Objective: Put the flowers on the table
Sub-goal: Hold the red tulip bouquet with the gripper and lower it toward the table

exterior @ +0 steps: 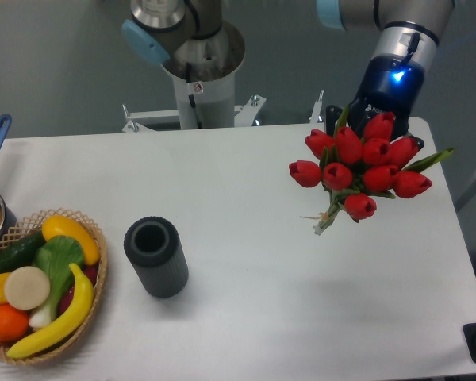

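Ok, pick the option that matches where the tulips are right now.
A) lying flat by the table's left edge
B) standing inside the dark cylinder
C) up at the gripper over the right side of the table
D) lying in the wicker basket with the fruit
C: the flowers hang at the gripper above the right part of the table, far from the dark cylinder and the basket; the jaws are hidden behind the blooms.

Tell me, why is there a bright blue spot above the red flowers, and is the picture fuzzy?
In the camera view, the blue spot is a glowing light on the arm's wrist, just above the flowers. The picture looks mostly sharp, with soft, even lighting; the table shows only faint shadows. The pincer is hidden behind the blooms.
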You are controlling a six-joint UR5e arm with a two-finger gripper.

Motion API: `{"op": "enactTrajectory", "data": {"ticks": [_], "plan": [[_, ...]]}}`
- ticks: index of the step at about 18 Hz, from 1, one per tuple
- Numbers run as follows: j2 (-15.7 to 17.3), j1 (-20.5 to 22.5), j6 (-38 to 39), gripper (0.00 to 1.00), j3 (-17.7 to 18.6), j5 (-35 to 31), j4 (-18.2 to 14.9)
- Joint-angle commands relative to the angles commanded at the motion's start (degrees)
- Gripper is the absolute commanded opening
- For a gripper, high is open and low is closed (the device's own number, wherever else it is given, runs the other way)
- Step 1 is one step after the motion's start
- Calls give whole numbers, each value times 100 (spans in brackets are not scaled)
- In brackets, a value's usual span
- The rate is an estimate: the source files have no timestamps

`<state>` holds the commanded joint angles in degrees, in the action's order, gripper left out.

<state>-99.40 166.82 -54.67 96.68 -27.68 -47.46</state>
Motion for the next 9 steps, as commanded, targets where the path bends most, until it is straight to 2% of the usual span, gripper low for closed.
{"op": "enactTrajectory", "data": {"ticks": [3, 9], "plan": [[9, 0, 17, 42, -17, -87, 0], [193, -18, 88, 42, 44, -860, -26]]}}
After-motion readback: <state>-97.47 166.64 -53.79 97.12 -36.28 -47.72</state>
